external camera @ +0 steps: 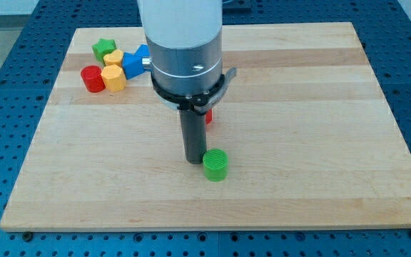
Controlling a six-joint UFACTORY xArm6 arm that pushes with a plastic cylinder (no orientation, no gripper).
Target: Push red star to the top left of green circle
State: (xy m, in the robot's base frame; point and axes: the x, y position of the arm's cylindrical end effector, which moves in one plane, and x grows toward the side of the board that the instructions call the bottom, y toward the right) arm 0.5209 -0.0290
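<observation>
Red star mostly hidden behind rod, only small red sliver showing at rod's right side, near board centre; star shape not discernible. Tip down on wooden board, just left of green circle, nearly touching. No jaws on this arm, just plain rod. Near top-left corner: green star, yellow blocks, red cylinder, blue block clustered.

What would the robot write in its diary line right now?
my tip: beside green circle, on its left | red star: mostly hidden behind rod | other blocks: board's top left
</observation>
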